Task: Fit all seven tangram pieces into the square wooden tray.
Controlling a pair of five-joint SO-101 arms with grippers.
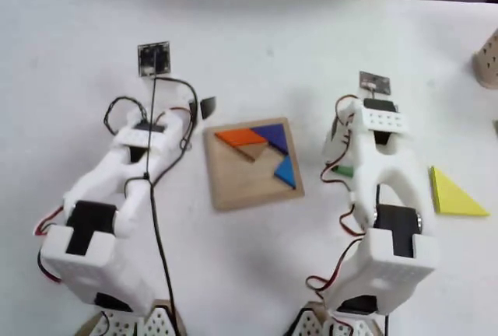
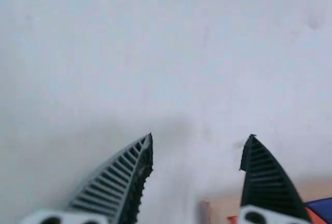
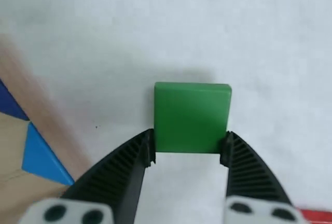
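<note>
Right claw (image 3: 189,140) grips green square (image 3: 192,115).

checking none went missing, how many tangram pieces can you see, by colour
orange parallelogram: 1
dark blue piece: 1
light blue triangle: 1
brown piece: 1
green square: 1
yellow triangle: 1
red piece: 1
total: 7

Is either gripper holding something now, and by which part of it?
The right gripper holds the green square by two opposite sides, near one edge. The left gripper is open and holds nothing.
</note>
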